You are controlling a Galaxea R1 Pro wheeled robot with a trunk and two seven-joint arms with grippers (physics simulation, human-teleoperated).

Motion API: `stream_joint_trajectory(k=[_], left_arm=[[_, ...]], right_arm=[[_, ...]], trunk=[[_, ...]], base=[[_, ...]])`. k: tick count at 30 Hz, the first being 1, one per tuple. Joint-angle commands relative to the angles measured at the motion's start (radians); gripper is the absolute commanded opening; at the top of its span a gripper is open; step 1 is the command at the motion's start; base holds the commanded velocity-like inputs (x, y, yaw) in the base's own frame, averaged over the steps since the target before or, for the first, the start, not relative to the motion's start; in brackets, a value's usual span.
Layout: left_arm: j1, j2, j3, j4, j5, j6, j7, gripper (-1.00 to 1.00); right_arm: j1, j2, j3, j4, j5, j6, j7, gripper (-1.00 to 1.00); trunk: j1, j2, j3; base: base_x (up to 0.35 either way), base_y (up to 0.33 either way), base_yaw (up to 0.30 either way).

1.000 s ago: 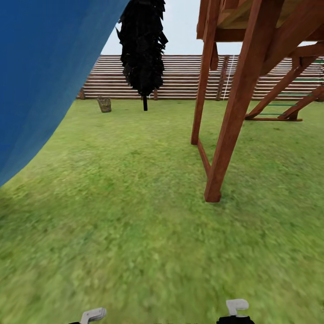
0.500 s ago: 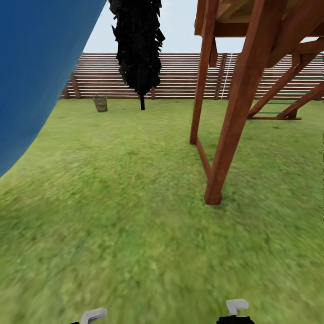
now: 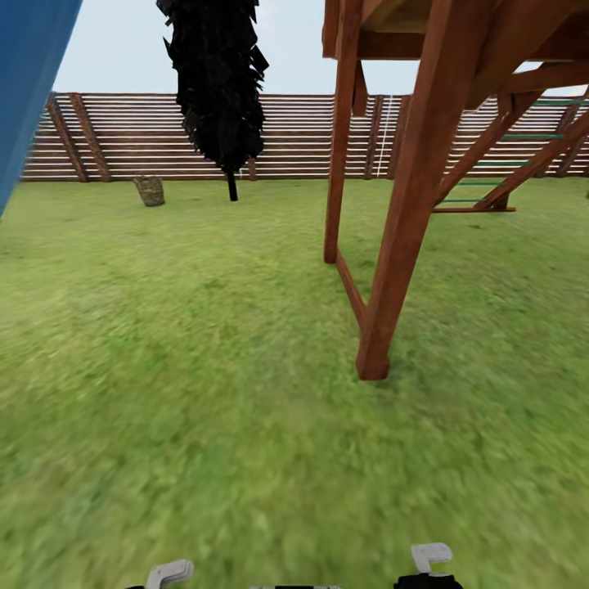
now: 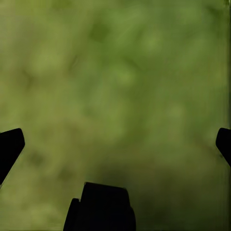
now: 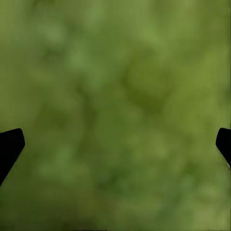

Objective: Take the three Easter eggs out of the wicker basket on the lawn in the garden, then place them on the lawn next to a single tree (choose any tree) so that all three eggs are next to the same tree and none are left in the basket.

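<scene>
The wicker basket (image 3: 150, 191) stands far off on the lawn (image 3: 204, 393), near the fence at the back left. It is too distant to show the Easter eggs, which are hidden. The tree is in view. In the left wrist view my left gripper (image 4: 115, 144) hangs open over blurred grass, its dark fingertips (image 4: 9, 147) at the frame's edges with nothing between them. My right gripper (image 5: 115, 144) is likewise open over grass, holding nothing. Pale parts of both arms peek in at the head view's lower edge.
A red-brown wooden play frame stands ahead right, its nearest post (image 3: 384, 286) rooted in the grass. A narrow black cypress (image 3: 214, 90) rises right of the basket. A slatted fence (image 3: 123, 135) closes the back. A blue surface (image 3: 24, 74) cuts the upper left corner.
The whole head view has shifted: the blue surface has slid almost out at the left, and the basket, cypress and post sit further left. Both arms hold the same pose.
</scene>
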Motion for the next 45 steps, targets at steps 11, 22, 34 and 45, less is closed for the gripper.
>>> stream_joint_trajectory(k=[11, 22, 34, 45], left_arm=[[0.000, 0.007, 0.006, -0.064, 0.003, -0.101, 0.001, 1.00], [0.000, 0.000, 0.006, -0.172, 0.030, -0.120, 0.001, 1.00], [0.000, 0.000, 0.005, -0.171, 0.044, -0.122, -0.004, 1.00], [0.000, -0.001, 0.005, -0.164, 0.048, -0.123, -0.027, 1.00]], right_arm=[[0.000, 0.004, 0.009, -0.016, 0.010, -0.093, -0.002, 1.00], [-0.001, 0.005, 0.009, -0.021, 0.015, -0.201, -0.002, 1.00], [-0.002, 0.004, 0.010, -0.034, 0.018, -0.226, -0.002, 1.00], [-0.002, 0.005, 0.011, -0.035, 0.018, -0.233, -0.002, 1.00]], trunk=[[0.029, -0.050, -0.038], [0.034, -0.053, -0.081], [0.039, -0.056, -0.127], [0.040, -0.056, -0.131]], base=[[0.266, 0.000, -0.001], [0.071, 0.000, 0.000], [0.101, 0.000, 0.000], [0.025, 0.000, 0.000]])
